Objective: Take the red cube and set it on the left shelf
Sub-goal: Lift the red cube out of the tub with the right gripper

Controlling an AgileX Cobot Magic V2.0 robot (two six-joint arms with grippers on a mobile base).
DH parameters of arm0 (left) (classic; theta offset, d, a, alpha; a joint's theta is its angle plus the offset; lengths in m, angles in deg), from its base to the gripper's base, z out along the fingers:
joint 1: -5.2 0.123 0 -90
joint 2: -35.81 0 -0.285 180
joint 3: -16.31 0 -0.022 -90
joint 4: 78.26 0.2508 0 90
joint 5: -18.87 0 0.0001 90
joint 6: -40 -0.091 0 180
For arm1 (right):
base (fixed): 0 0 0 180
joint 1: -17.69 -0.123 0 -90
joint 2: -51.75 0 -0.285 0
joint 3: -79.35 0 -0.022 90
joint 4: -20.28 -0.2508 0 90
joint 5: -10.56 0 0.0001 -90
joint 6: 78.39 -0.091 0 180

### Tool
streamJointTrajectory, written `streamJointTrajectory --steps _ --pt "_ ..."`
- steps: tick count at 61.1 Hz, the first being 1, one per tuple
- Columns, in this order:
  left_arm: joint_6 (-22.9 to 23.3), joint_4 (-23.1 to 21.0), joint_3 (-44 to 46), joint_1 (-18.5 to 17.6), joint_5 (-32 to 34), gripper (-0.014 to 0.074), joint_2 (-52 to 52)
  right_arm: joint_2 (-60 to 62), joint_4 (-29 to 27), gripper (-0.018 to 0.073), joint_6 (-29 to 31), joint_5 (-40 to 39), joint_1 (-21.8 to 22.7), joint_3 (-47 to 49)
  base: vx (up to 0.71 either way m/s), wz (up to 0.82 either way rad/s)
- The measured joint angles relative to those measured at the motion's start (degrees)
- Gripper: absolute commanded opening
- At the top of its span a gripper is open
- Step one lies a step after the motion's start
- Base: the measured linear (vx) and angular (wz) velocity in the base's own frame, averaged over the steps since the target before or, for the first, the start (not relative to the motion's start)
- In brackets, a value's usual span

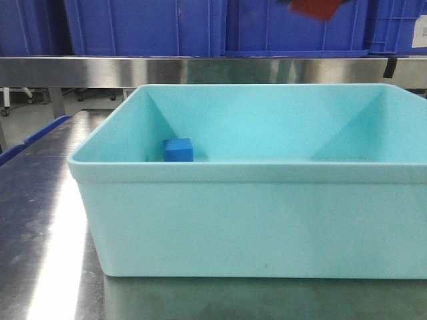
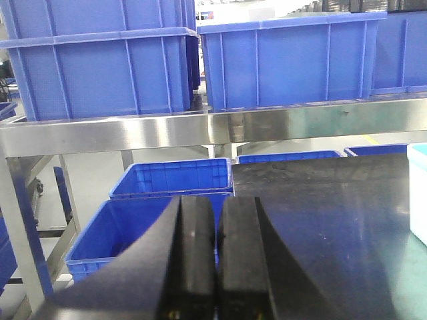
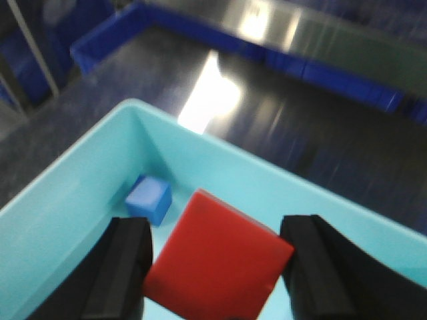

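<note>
My right gripper [image 3: 217, 263] is shut on the red cube [image 3: 219, 260], which sits tilted between the two black fingers, high above the pale turquoise tub [image 3: 73, 200]. In the front view only a blurred red bit of the cube [image 1: 319, 8] shows at the top edge, in front of the blue crates. The small blue cube [image 1: 178, 151] lies on the tub floor near its left wall; it also shows in the right wrist view [image 3: 149, 198]. My left gripper [image 2: 217, 250] is shut and empty, off to the left of the table. The steel shelf rail [image 2: 200, 130] crosses ahead of it.
Deep blue crates [image 2: 287, 60] stand on the steel shelf behind the tub. More blue crates [image 2: 170, 180] sit on the floor below, left of the dark steel table [image 2: 320, 220]. The tub [image 1: 253, 220] fills most of the front view.
</note>
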Motion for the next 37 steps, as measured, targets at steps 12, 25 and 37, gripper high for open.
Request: streamJointTrajectory --steps 12,25,37 --pt "0.0 0.0 0.0 0.0 0.0 0.0106 0.0 11.3 0.5 0.0057 0.0 -3.8 8.2 -9.0 0.0 0.0" --pt "0.0 0.0 0.0 0.0 0.0 0.0106 0.0 23.0 0.6 0.0057 -0.1 -4.0 16.2 -17.8 0.0 0.0" --pt "0.0 0.0 0.0 0.0 0.0 0.0106 0.0 28.0 0.6 0.0057 -0.1 -4.0 17.0 -20.4 -0.02 -0.1"
